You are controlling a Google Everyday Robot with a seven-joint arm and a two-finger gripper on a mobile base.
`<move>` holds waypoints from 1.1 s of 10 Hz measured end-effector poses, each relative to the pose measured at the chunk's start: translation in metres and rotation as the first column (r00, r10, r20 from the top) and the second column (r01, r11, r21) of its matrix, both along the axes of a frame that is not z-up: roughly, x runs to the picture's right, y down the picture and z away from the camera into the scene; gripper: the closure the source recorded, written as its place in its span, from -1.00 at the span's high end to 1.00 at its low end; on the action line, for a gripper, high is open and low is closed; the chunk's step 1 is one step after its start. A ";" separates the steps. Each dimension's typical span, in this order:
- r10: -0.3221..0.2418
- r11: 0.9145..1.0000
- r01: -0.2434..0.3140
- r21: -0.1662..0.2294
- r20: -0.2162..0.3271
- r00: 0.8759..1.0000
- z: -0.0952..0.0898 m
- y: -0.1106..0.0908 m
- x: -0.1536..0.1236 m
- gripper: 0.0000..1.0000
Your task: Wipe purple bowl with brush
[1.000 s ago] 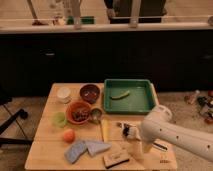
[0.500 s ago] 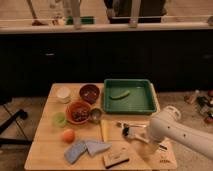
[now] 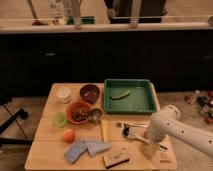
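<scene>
The purple bowl (image 3: 90,92) stands at the back of the wooden table (image 3: 45,150), left of the green tray. The brush (image 3: 131,133) lies flat right of the table's middle, with its dark head to the left and its white handle running right and toward the front. My gripper (image 3: 152,142) hangs at the low end of the white arm over the table's right front, over the handle's middle. The arm's casing covers most of it. It stands open, and the brush rests on the table. The bowl is well to the left and farther back.
A green tray (image 3: 146,106) with a green piece in it is at the back right. An orange bowl (image 3: 78,112), a white cup (image 3: 63,94), a spoon (image 3: 96,116), a fork (image 3: 134,125), an orange ball (image 3: 68,135), blue cloths (image 3: 86,149) and a tan scrub block (image 3: 116,158) share the table.
The white arm has swung to the right, uncovering the brush and the fork. The things on the table have not moved.
</scene>
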State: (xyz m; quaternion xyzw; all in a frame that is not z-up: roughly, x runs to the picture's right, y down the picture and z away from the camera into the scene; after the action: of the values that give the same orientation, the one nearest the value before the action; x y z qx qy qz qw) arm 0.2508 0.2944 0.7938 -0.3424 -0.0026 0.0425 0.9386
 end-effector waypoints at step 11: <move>0.006 1.000 -0.006 0.007 0.009 1.000 0.001 -0.001 0.000 -1.00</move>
State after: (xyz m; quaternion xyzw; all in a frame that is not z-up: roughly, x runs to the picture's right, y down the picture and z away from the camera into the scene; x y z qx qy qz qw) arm 0.2503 0.2932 0.7951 -0.3395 -0.0077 0.0436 0.9396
